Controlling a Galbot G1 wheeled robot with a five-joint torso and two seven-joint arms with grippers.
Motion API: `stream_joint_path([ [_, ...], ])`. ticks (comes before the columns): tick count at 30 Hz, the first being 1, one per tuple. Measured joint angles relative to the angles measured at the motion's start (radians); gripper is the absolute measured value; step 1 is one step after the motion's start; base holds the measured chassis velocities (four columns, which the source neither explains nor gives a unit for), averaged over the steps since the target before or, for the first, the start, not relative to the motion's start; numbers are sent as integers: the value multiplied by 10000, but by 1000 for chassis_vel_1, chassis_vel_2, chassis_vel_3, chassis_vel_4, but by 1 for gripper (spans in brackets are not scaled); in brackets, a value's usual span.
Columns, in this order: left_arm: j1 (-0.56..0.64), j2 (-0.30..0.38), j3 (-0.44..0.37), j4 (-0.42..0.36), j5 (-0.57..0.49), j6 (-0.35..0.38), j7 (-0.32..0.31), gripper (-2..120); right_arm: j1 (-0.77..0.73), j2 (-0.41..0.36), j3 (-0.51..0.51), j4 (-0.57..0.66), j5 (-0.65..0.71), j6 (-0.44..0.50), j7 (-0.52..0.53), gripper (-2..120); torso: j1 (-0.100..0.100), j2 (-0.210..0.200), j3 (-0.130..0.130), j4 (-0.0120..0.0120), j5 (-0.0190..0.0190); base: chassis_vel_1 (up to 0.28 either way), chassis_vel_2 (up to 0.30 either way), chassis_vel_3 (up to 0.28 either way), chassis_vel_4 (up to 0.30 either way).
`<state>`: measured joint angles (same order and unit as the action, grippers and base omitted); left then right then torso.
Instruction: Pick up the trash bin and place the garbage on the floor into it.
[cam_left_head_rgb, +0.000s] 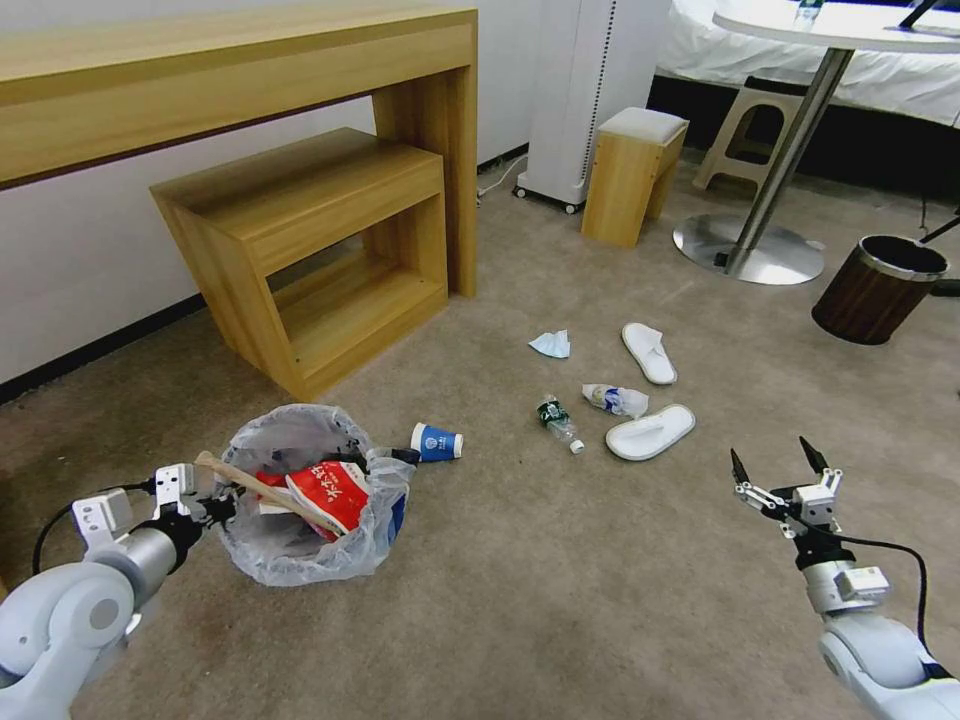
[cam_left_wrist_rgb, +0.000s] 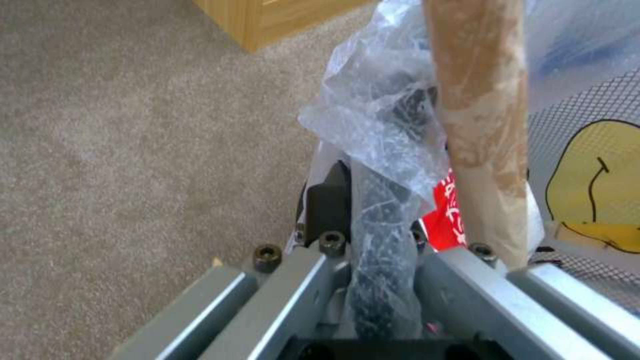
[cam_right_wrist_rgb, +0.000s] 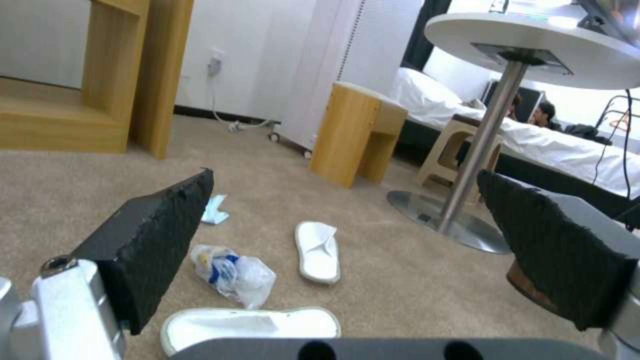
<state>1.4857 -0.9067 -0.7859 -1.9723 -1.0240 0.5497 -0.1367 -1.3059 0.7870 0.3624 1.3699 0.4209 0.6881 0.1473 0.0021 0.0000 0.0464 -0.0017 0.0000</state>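
The trash bin, black with a crinkly clear liner, stands on the beige floor at the near left. It holds a red wrapper, a wooden stick and a white wrapper. My left gripper is shut on its left rim. Garbage lies on the carpet: a blue-white paper cup right beside the bin, a small bottle, a crumpled clear wrapper, a light-blue mask and two white slippers. My right gripper hovers open, near the closer slipper.
A wooden desk with a low bench stands behind the bin. A small stool and a round table's metal base are farther back. A wood-brown bin sits at the far right. Open carpet lies in front.
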Motion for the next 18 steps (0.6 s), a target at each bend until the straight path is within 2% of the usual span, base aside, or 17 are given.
stream_joint_path([
  [9,45,-4,2,-16,40,-43,67,0,-6,13,36,-22,-120,11,15,100,-1,0,0,0,-1,-7,6,7,-6],
  [18,60,-21,6,1,73,-115,117,0,-56,34,77,-25,-134,51,4,100,3,0,2,0,-1,-90,102,87,-88],
])
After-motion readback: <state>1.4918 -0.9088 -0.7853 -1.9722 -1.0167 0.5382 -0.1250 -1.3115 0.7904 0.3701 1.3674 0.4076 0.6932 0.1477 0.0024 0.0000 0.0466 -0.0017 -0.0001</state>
